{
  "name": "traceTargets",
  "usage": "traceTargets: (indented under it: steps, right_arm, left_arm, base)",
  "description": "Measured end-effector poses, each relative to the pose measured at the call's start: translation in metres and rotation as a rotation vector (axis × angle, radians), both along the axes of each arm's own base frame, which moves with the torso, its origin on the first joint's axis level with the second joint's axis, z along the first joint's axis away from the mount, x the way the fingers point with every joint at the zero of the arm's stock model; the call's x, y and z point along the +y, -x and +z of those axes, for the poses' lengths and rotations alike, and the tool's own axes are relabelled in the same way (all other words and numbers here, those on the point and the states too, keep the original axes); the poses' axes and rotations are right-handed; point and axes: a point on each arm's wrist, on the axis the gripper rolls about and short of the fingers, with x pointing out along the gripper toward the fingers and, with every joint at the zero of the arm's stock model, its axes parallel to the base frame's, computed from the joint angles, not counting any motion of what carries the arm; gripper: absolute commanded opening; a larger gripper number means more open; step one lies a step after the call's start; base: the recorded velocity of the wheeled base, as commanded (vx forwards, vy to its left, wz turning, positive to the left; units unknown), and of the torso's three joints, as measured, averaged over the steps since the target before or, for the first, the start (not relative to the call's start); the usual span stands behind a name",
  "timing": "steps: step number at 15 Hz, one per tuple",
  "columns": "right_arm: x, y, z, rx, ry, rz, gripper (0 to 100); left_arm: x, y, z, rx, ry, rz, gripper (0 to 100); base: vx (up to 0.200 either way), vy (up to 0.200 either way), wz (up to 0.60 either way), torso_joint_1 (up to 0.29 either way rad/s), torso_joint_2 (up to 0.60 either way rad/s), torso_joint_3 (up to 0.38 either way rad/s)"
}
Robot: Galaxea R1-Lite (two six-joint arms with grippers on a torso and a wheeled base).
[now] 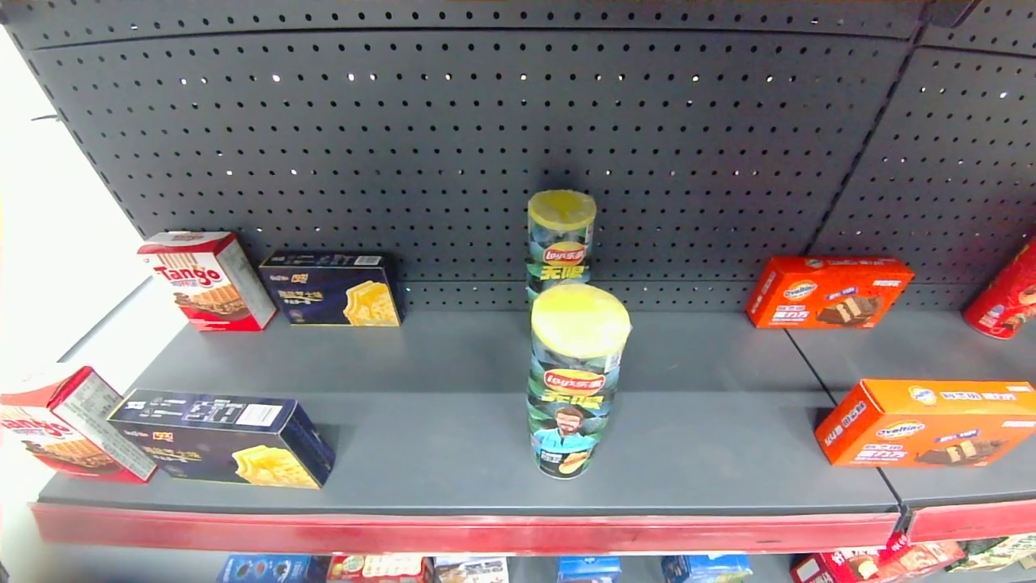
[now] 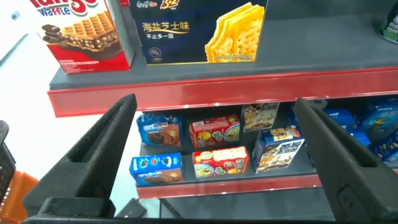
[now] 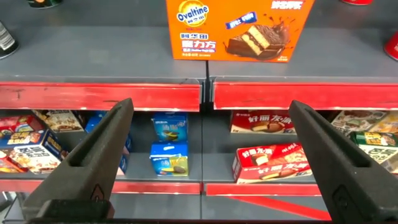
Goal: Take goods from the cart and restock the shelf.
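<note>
Two empty grippers, left gripper (image 2: pixel 214 102) and right gripper (image 3: pixel 211 104), were held wide open facing the red front edge (image 1: pixel 461 530) of the shelf (image 1: pixel 437 429), where two chip cans stood upright mid-deck, front can (image 1: pixel 576 380) before rear can (image 1: pixel 561 239).

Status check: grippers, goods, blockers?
Both open, empty: left gripper, right gripper. On shelf: front chip can, rear chip can, upright, in line at the middle. Nothing blocking the shelf front.
</note>
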Motion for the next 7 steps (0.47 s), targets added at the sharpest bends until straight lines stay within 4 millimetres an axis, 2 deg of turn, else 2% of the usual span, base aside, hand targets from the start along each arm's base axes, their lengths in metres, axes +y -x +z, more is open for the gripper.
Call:
traceTargets:
  steps: [7]
  right_arm:
    - [0.0000,0.0000,0.0000,0.001,-0.001,0.001,100]
  left_arm:
    - [0.0000,-0.0001,-0.0005,0.002,0.000,0.000,100]
  base:
    - [0.000,0.000,0.00,0.000,0.00,0.000]
